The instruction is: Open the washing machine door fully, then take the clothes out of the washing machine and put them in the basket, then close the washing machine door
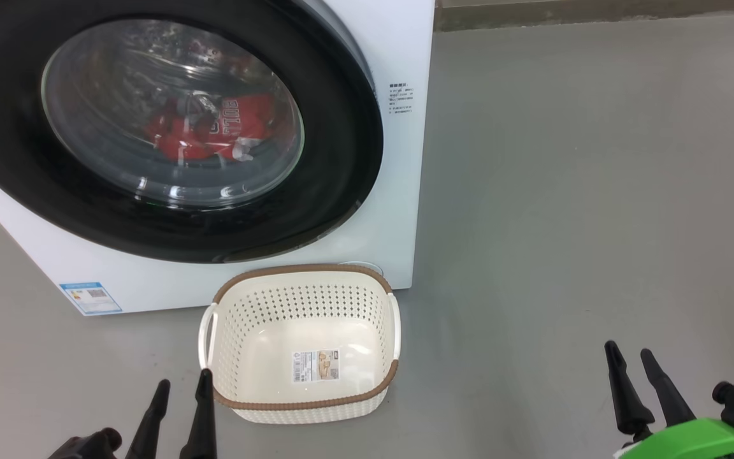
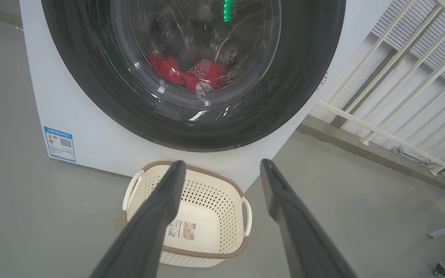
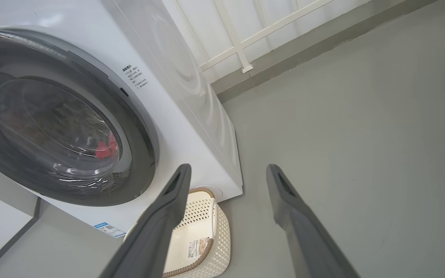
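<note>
Hovering both wide open and empty, we've got our left gripper (image 1: 183, 377) just beside the cream perforated plastic basket (image 1: 303, 271), right gripper (image 1: 627, 348) well apart. Red jersey clothes (image 1: 214, 131) sit behind the shut black-rimmed round glass door (image 1: 341, 159) of the white washing machine (image 1: 399, 51).

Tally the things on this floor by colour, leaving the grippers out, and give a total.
White: 1, the washing machine
Black: 1, the washing machine door
Red: 1, the heap of clothes behind the glass; single garments cannot be told apart
Cream: 1, the basket
Total: 4
</note>
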Tool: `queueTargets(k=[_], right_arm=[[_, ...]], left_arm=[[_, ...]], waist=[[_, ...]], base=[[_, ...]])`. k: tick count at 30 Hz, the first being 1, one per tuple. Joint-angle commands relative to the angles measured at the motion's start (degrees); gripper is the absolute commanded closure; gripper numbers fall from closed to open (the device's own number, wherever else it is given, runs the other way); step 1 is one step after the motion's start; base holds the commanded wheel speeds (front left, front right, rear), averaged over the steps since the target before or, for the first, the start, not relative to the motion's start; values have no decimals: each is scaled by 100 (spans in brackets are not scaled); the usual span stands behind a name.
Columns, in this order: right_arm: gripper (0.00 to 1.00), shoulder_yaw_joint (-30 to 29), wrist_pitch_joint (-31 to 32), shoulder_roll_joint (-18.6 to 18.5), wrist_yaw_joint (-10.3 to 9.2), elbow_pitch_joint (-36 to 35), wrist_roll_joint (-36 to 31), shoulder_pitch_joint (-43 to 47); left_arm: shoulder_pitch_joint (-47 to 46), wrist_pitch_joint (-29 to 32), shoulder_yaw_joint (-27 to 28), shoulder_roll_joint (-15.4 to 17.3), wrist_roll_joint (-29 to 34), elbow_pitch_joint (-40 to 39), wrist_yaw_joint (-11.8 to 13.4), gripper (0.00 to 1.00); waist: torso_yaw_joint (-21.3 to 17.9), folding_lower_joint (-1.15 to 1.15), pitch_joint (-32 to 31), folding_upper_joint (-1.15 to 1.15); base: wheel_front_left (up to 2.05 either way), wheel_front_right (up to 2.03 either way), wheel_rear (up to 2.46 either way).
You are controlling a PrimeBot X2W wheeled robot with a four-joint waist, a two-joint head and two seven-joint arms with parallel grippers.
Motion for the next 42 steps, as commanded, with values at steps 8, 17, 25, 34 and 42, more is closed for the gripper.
queueTargets(k=[8, 17, 25, 34, 42], right_arm=[[0, 189, -208, -166, 2, -178, -544, 77], [0, 209, -359, -203, 2, -204, -1033, 137], [0, 183, -477, -219, 2, -230, -1411, 193], [0, 169, -629, -237, 2, -272, -1898, 255], [0, 60, -649, -219, 2, -282, -1926, 301]], left_arm=[[-2, -217, 100, 106, 515, -207, 37, 0], [4, -370, 110, 119, 1019, -250, 17, 0], [35, -489, 138, 129, 1258, -194, -22, 0], [48, -642, 158, 143, 1727, -112, -55, 0], [50, -662, 295, 144, 1445, 86, -140, 0]], waist=[[-8, -1, 0, 0], [-18, -1, 43, 0], [-32, -1, 55, 0], [-51, -1, 88, 0], [-74, -1, 71, 0]], base=[[0, 0, 0], [0, 0, 0], [0, 0, 0], [0, 0, 0], [0, 0, 0]])
